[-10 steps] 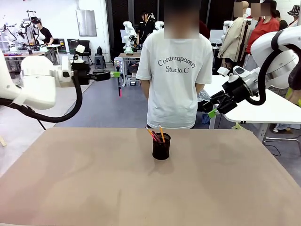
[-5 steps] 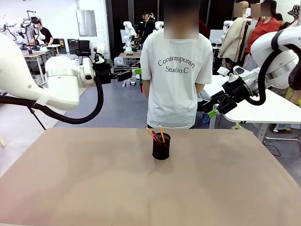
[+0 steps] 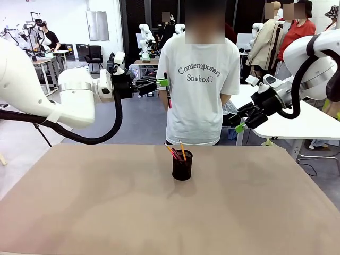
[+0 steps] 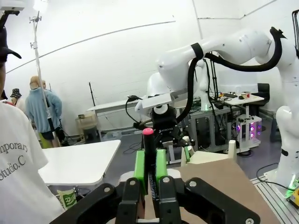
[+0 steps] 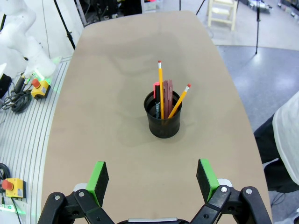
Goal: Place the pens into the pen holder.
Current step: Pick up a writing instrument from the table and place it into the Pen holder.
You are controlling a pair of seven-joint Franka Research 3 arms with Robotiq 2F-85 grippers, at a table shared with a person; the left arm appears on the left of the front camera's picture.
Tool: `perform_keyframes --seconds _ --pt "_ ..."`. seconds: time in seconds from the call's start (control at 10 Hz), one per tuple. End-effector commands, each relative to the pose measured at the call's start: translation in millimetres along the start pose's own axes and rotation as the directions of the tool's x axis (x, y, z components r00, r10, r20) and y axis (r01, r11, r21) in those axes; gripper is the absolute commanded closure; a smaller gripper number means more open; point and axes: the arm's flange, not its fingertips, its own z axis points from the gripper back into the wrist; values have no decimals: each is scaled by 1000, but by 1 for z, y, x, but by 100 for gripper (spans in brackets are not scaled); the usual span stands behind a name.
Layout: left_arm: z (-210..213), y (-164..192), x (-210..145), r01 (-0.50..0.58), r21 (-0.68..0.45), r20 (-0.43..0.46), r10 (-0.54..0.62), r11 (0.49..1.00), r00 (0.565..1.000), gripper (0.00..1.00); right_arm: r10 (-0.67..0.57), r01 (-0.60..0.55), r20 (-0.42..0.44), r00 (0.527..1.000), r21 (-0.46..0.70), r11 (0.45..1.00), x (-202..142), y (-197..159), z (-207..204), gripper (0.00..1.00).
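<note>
Left tool (image 3: 163,83) is clamped on a black marker w/ pink-red ends (image 4: 148,154), held up high over the far side of the desk (image 3: 79,212), marker hanging down from the pads in the front view. Pen holder (image 3: 182,165) sits mid-desk w/ several pens (image 5: 163,93) already in it. Right tool (image 5: 152,179) hangs wide open, nothing in it, looking down at the holder. Looks like the carry step: next it needs to line the marker up over the holder's mouth, lower, let go.

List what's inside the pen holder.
In the pen holder stand two yellow pencils, a reddish-brown stick and a pink-topped pen. Their lower ends, and anything lying at the bottom, are covered by the mesh wall.
</note>
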Motion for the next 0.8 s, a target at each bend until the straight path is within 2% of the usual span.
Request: perform_keyframes --seconds 0.0,0.3,0.4,0.6,0.7 --pt "2 2 4 14 28 -18 -14 1000 1000 100 2 -2 -1 1000 -3 1000 2 1 0 0" --pt "3 3 -1 2 21 -13 -2 1000 1000 100 2 -2 -1 1000 -3 1000 2 1 0 0" --pt "-9 -3 -7 17 -49 -6 -17 999 1000 100 2 -2 -1 1000 -3 1000 2 1 0 0" --pt "-35 -12 -31 34 -120 30 -31 992 999 100 2 -2 -1 1000 -3 1000 2 1 0 0" --pt "-46 -19 -43 55 -150 20 -53 987 998 100 2 -2 -1 1000 -3 1000 2 1 0 0"
